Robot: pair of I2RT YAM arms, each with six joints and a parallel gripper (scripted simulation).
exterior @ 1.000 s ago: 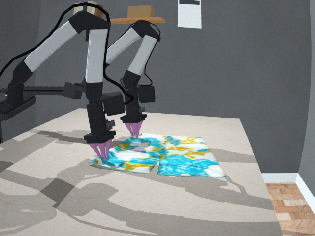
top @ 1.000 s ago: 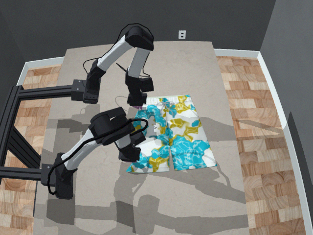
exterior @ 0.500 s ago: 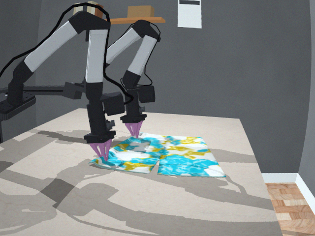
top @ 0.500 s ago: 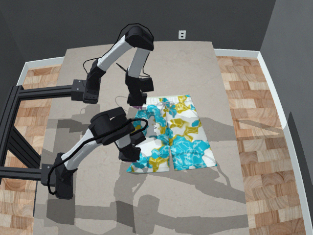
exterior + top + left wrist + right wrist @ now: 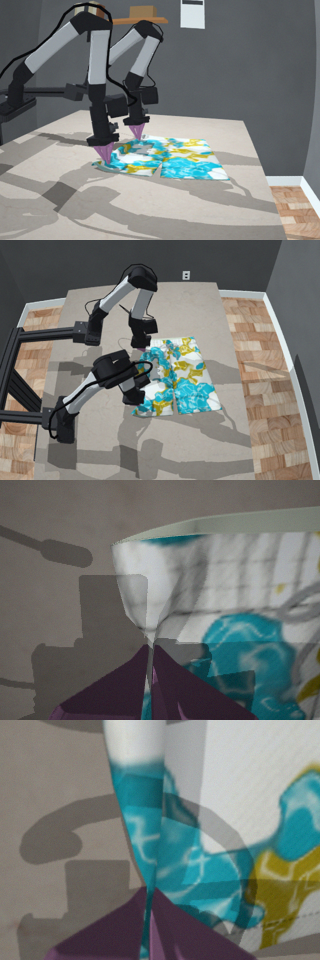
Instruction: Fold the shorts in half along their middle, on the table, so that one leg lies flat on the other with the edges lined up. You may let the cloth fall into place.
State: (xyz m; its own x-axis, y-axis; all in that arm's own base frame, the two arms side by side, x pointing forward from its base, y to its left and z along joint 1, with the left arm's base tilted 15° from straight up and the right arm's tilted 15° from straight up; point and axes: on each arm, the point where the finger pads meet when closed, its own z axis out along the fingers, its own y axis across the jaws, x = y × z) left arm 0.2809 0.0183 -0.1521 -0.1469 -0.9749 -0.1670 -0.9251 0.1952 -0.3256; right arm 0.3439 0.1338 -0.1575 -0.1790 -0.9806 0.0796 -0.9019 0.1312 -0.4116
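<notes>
At the left, the outer edge of the shorts (image 5: pixel 182 376) (image 5: pixel 191 165) (image 5: pixel 245 650) (image 5: pixel 235 775) is pinched near the leg hem by the right jaws (image 5: pixel 135 404) (image 5: pixel 107 163), clenched on a thin ridge of cloth; near the waistband it is pinched likewise by the left jaws (image 5: pixel 141 349) (image 5: pixel 139 140). If either ridge is too shallow, cloth could slip out at the lift, and if the two pulls are uneven, the fold could be skewed. Rightward, the other leg lies flat, and might be dragged by a low carry. Pale, faintly mottled stone seems to form the bench (image 5: pixel 191 307) (image 5: pixel 180 219) (image 5: pixel 50 505) (image 5: pixel 50 775), crossed by arm shadows. Beyond its right edge, wood-block floor (image 5: pixel 237 338) (image 5: pixel 294 206) is bordered by white skirting and grey walls.
</notes>
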